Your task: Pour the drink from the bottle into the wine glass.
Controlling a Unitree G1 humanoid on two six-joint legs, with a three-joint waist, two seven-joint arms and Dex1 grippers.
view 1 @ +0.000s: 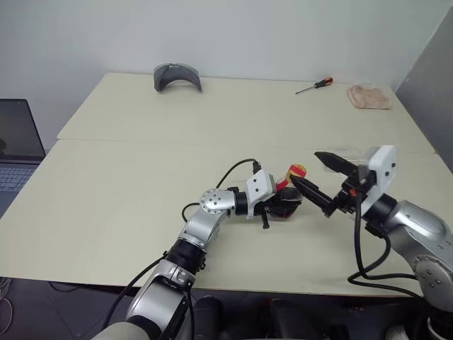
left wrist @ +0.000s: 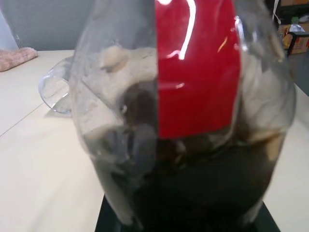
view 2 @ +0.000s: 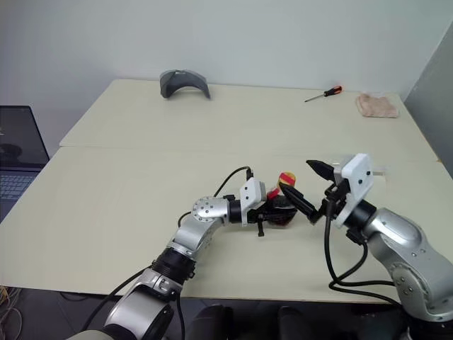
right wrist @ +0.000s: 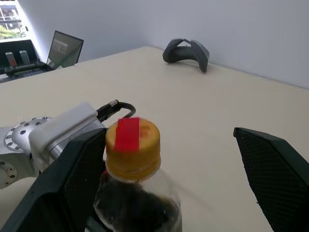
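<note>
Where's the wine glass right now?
In the left wrist view, the wine glass sits on the table just behind the bottle; the head views show it faintly beside the right gripper.

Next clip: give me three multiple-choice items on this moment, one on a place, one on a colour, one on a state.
1. Where is the screwdriver?
A. far side of the table, near the cloth
B. beside the bottle
C. on the laptop

2. What colour is the bottle's cap?
A. blue
B. yellow
C. white

3. How is the right claw?
A. shut on the cap
B. shut on nothing
C. open, fingers either side of the cap

Key: 1 A, it lies by the cloth at the far edge; 2 B, yellow with a red sticker; 3 C, its fingers stand wide apart while the left claw holds the bottle.
</note>
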